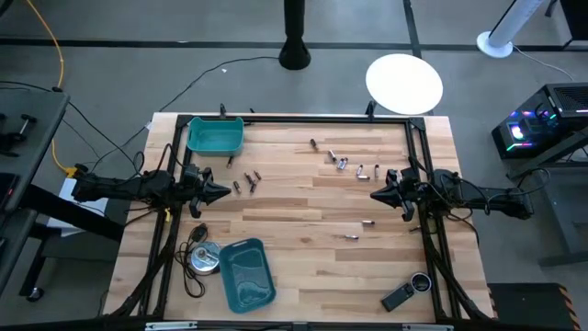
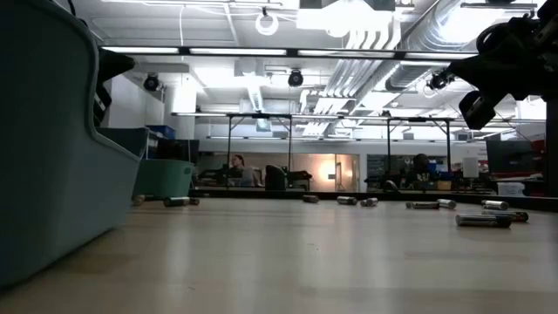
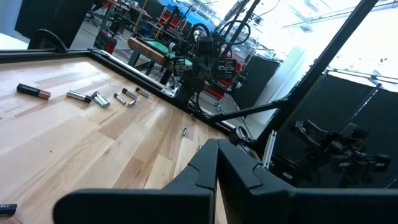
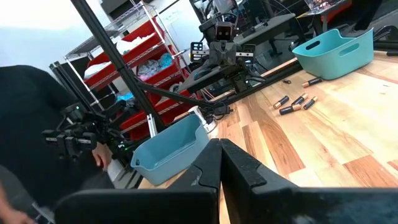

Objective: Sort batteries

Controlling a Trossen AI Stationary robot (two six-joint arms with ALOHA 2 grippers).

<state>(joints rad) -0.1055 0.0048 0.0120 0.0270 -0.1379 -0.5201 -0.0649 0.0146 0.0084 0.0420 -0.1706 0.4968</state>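
Wooden table [image 1: 303,221] strewn with batteries [image 1: 354,167], none yet in either teal bin [image 1: 215,135]. Left gripper [image 1: 223,192] and right gripper [image 1: 377,194] parked raised at opposite edges, fingers pressed together on nothing, likely a rest pose ahead of any picking. Tiny silvery-grey and dark cylinders with metallic ends, lying flat: one cluster far-right, a group of four near the left gripper, two toward the near side.
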